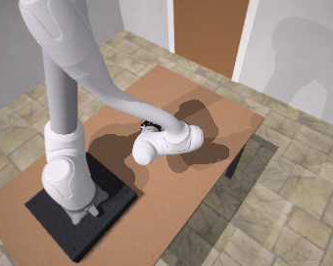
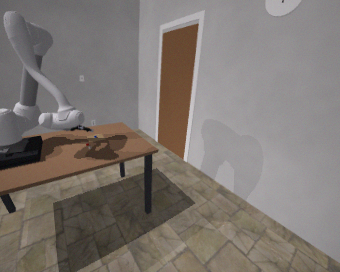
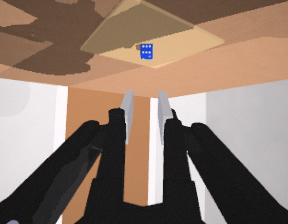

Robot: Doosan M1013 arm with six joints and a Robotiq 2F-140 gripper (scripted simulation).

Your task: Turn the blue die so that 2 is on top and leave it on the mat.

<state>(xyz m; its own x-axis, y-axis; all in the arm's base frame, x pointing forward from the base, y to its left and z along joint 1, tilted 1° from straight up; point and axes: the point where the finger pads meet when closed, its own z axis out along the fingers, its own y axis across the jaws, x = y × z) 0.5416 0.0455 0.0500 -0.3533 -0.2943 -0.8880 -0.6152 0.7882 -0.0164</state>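
The blue die (image 3: 147, 51) lies on the tan mat (image 3: 150, 37) near its middle; the face turned to the wrist camera shows six pips. My gripper (image 3: 145, 102) is well away from the die. Its fingers stand a narrow gap apart with nothing between them. In the top view the gripper (image 1: 151, 128) is mostly hidden behind the arm's wrist above the middle of the table. In the exterior view the blue die is a small speck on the table, beyond the gripper (image 2: 80, 128).
A red die (image 2: 88, 145) lies on the table nearer the front edge. The arm's black base plate (image 1: 79, 207) takes up the table's near end. A brown door (image 2: 175, 90) stands in the wall behind the table.
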